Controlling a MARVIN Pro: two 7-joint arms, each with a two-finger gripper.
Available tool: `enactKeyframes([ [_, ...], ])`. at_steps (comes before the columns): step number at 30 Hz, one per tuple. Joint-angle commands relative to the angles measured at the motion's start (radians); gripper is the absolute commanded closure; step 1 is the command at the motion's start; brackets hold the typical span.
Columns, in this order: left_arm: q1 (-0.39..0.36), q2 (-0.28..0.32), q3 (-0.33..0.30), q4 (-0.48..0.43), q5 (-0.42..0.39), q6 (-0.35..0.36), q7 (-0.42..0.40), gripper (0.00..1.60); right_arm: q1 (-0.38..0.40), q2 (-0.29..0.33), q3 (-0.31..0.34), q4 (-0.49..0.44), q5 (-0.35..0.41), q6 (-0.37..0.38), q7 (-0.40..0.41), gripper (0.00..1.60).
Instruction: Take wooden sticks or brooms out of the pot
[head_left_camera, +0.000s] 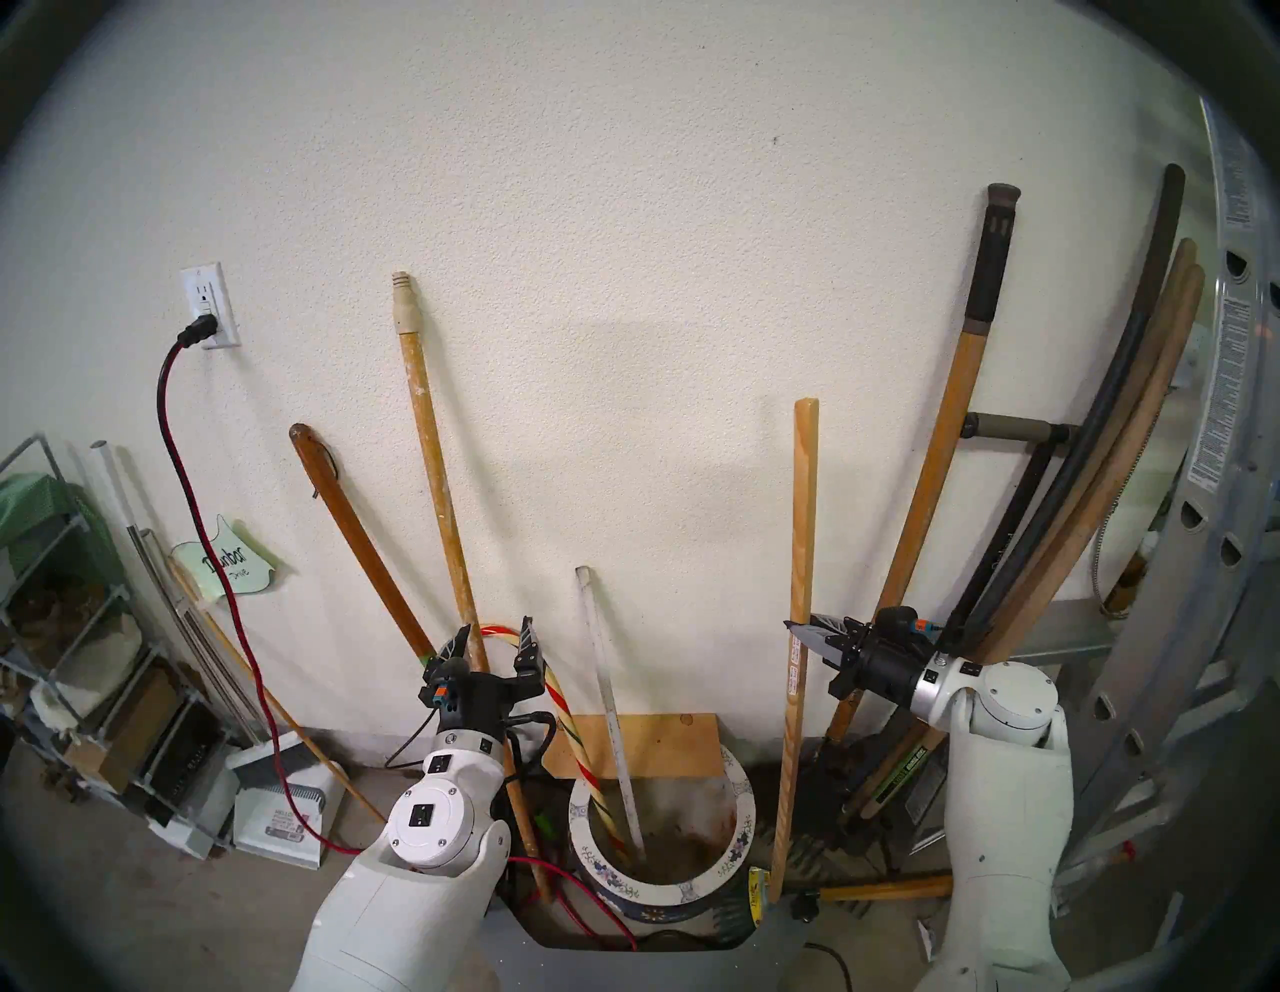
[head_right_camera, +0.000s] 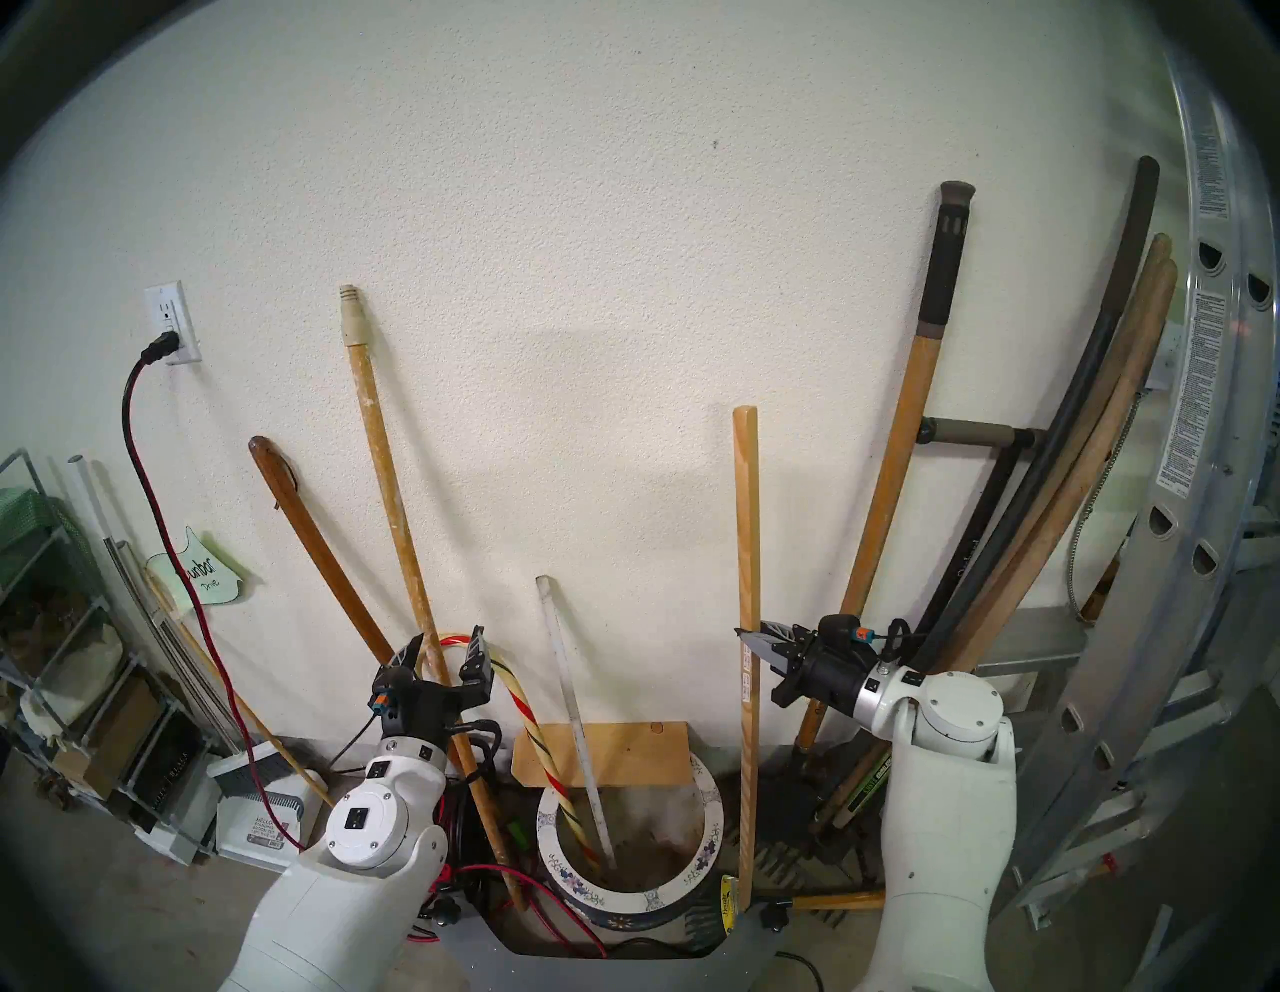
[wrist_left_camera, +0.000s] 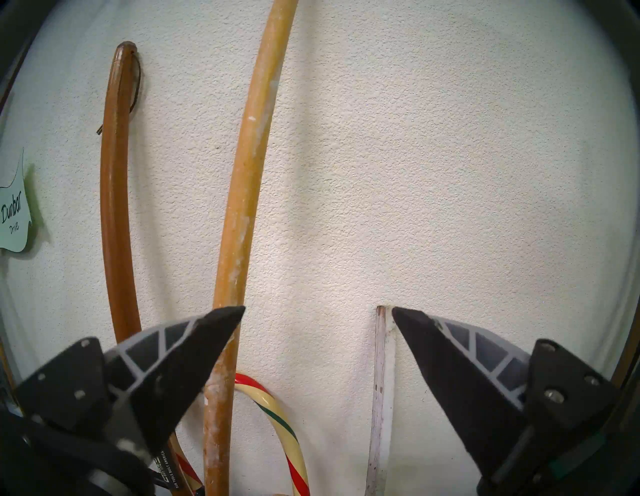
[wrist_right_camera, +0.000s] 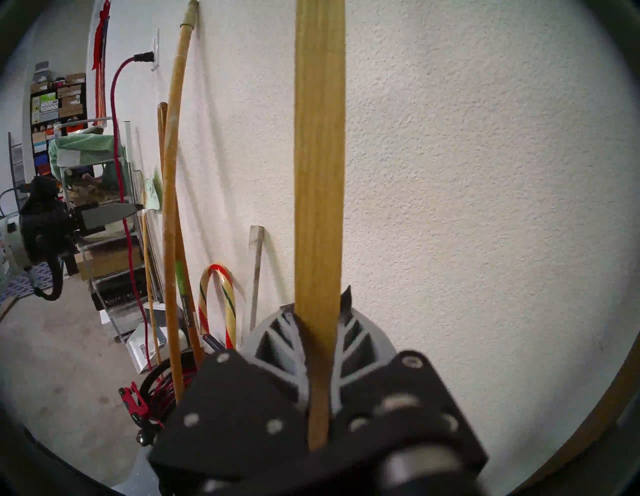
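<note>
Right pincer clamped on thin pale-wood stick, standing outside pot at its 3 o'clock. Left pincer spread wide, empty, at 10 o'clock.

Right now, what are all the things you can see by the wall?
Pot: one, blue, white flowered rim, floor centre.
Striped cane: one, red-cream-green, in pot.
White strip: one, in pot.
Pale square stick: one, right of pot, foot outside it.
Orange shaft: one, black top, right.
Spattered pole: one, left.
Brown pole: one, left.
Outlet: one, white, red cord plugged in.
Ladder: one, silver, far right.
Left gripper: open, empty.
Right gripper: shut on stick.
</note>
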Motion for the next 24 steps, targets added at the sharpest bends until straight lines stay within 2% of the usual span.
enactKeyframes([
  [1, -0.001, -0.001, 0.001, -0.006, 0.001, -0.001, 0.001, 0.00, 0.076, 0.008, 0.001, 0.101, 0.019, -0.102, -0.033, 1.60],
  [10, -0.001, -0.001, 0.001, -0.006, 0.001, -0.001, 0.001, 0.00, 0.123, 0.034, 0.007, 0.246, 0.023, -0.232, -0.063, 1.60],
  [24, -0.001, -0.001, 0.001, -0.006, 0.001, -0.001, 0.002, 0.00, 0.171, 0.060, 0.014, 0.402, 0.021, -0.326, -0.111, 1.60],
])
